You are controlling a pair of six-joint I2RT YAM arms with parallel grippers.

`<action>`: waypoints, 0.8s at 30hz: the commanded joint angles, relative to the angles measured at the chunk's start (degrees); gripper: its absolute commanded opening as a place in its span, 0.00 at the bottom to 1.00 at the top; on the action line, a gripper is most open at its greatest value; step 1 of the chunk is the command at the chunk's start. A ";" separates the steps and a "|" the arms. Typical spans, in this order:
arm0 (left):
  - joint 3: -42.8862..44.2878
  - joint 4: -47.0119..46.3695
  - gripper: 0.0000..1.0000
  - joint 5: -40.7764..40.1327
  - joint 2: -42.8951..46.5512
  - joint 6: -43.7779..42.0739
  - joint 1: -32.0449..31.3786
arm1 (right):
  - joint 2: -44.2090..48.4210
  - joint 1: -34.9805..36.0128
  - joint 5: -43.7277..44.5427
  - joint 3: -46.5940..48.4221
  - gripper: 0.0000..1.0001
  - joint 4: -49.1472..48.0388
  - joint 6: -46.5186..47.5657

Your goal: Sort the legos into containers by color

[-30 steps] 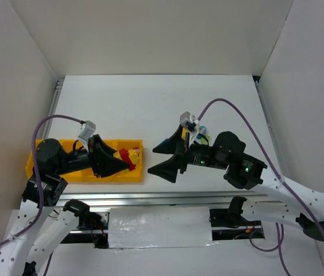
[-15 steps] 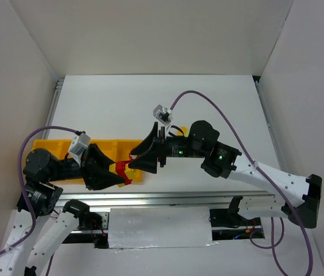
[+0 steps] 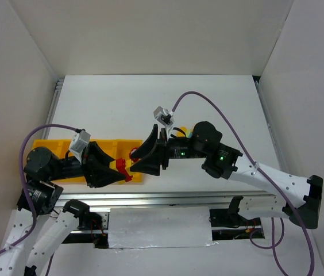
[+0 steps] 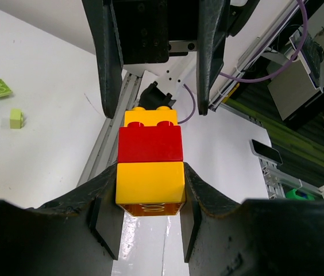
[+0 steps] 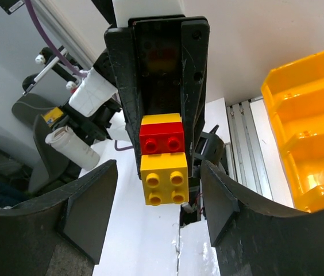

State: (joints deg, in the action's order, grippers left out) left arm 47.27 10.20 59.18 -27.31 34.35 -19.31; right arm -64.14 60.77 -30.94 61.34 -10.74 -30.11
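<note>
A stack of three legos, yellow, red, yellow (image 4: pixel 150 152), is held off the table. My left gripper (image 4: pixel 150 178) is shut on its near yellow brick. In the top view the stack (image 3: pixel 124 168) hangs over the right end of the yellow containers tray (image 3: pixel 128 142). My right gripper (image 5: pixel 161 172) faces it end-on. Its fingers (image 5: pixel 87 207) flank the studded yellow end brick (image 5: pixel 163 181) with a gap on each side, so it is open. The left wrist view shows those fingers (image 4: pixel 109 69) on both sides of the far yellow brick.
Loose green legos (image 4: pixel 0 87) (image 4: pixel 16 118) lie on the white table to the left in the left wrist view. An aluminium rail (image 3: pixel 168 198) runs along the near table edge. White walls close in the sides and back.
My right arm swung left to the stack and its jaws narrowed around the end brick. My left gripper drew the stack back toward the near edge, still gripping it.
</note>
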 commanded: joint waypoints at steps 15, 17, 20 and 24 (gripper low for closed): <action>3.53 -2.29 0.00 -2.22 -2.66 0.46 -0.03 | -1.78 0.66 1.39 -0.87 0.00 -0.69 3.91; 3.54 -2.29 0.00 -3.36 -2.22 0.28 -0.02 | -0.64 0.49 2.46 -1.75 0.00 -0.07 5.14; 3.27 -2.81 0.00 -3.63 -1.70 0.28 -0.03 | 1.64 -1.26 1.85 -4.12 0.00 -0.68 6.03; 2.39 -3.87 0.00 -3.10 -1.69 0.63 -0.03 | 3.14 -6.27 -4.82 -6.93 0.00 -4.72 4.62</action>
State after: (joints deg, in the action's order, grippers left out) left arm 48.14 10.66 56.55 -29.63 34.81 -19.40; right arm -62.74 57.49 -31.70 56.14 -12.84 -26.13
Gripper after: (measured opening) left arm 0.485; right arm 0.437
